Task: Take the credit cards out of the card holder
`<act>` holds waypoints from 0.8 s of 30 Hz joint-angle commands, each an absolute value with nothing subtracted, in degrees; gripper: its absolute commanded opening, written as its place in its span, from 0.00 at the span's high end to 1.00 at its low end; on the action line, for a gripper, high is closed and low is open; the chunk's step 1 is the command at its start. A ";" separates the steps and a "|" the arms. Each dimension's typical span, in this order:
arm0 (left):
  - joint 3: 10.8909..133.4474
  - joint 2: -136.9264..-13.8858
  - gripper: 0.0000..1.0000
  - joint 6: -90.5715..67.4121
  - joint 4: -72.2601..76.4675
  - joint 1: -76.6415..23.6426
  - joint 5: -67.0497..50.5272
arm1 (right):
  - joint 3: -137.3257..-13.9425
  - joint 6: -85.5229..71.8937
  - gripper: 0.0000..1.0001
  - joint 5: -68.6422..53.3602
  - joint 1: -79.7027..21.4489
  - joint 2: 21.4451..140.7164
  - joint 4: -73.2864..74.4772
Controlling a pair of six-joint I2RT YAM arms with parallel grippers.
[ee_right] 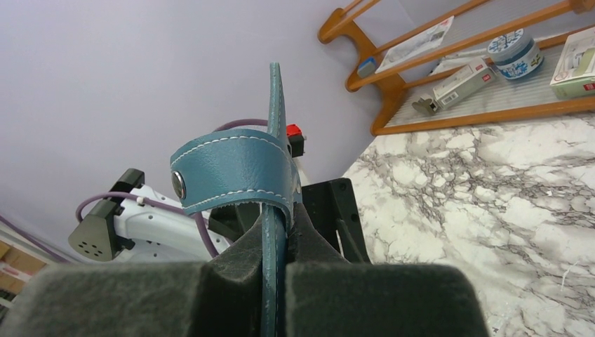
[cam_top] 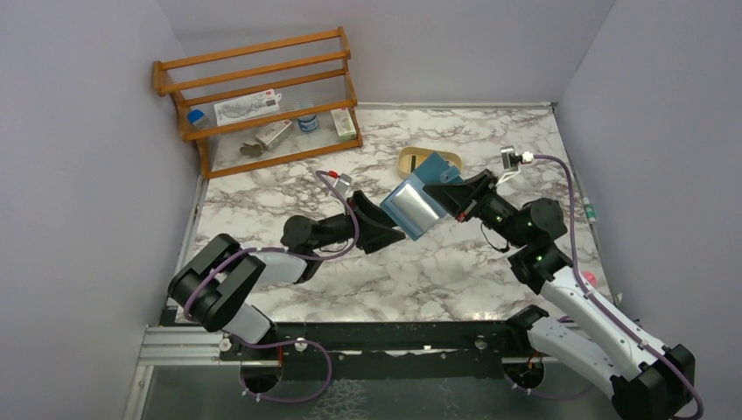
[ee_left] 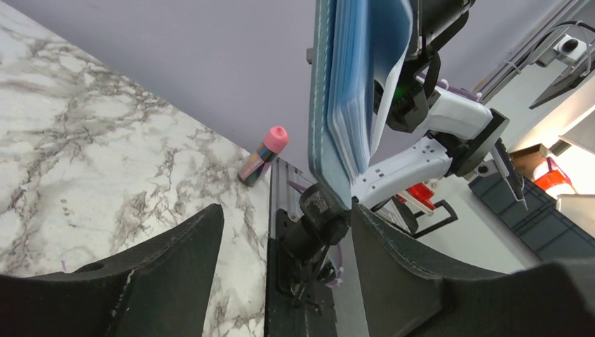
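Observation:
The teal card holder (cam_top: 435, 170) hangs in the air over the middle of the table, pinched by its edge in my right gripper (cam_top: 457, 198), which is shut on it. In the right wrist view the holder's stitched edge (ee_right: 274, 239) runs between the pads and its snap tab (ee_right: 231, 172) curls above. Clear plastic card sleeves (cam_top: 409, 210) sit against its inner side, their edges (ee_left: 359, 77) fanning from the holder (ee_left: 321, 105). My left gripper (cam_top: 385, 224) is open just below the holder's lower end, with nothing between its fingers (ee_left: 421, 274).
A tan tray (cam_top: 416, 157) lies on the marble behind the holder. A wooden rack (cam_top: 262, 96) with small boxes and jars stands at the back left. A pink-capped bottle (ee_left: 263, 154) stands near the right arm's base, by the table's near edge.

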State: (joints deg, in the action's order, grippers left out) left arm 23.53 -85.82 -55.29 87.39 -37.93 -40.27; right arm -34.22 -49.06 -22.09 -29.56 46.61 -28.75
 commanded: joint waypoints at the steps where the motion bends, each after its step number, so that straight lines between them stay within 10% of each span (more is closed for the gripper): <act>1: 26.65 -85.78 0.34 -54.58 102.82 -37.99 -37.97 | -34.30 -49.30 0.99 -23.17 -29.53 46.61 -31.97; 12: 30.58 -88.02 0.61 -55.98 102.58 -38.01 -38.89 | -33.97 -49.50 0.99 -24.22 -29.58 46.58 -32.52; 15: 31.45 -88.24 0.98 -56.44 102.57 -38.06 -38.86 | -33.92 -49.42 0.99 -24.37 -29.55 46.50 -32.44; 23: 30.68 -86.48 1.00 -57.51 102.62 -37.98 -39.42 | -34.92 -48.24 0.98 -22.61 -29.61 46.42 -28.66; 24: 30.37 -85.82 1.00 -57.69 102.57 -37.90 -39.38 | -35.86 -47.49 0.82 -21.74 -29.59 46.62 -25.98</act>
